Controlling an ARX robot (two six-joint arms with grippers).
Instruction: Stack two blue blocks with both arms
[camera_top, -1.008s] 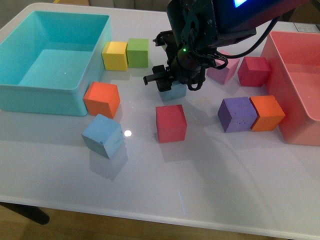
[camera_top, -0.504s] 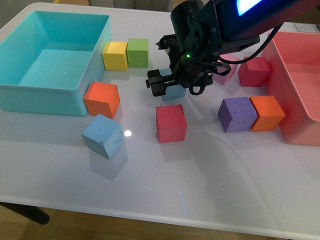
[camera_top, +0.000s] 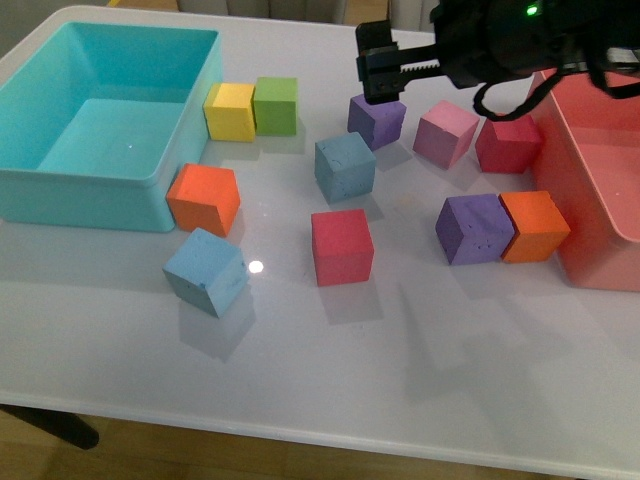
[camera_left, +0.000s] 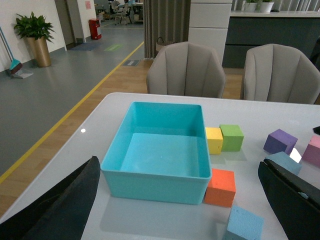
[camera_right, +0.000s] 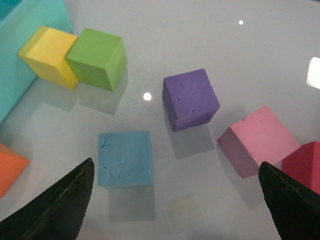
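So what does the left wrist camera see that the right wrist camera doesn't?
Only the left wrist view shows the room: two grey chairs, a potted plant, and the second blue block near the orange cube. Only the right wrist view shows the dark red cube. Both show the yellow cube, green cube, purple cube and the other blue block, with open black fingers framing each picture.
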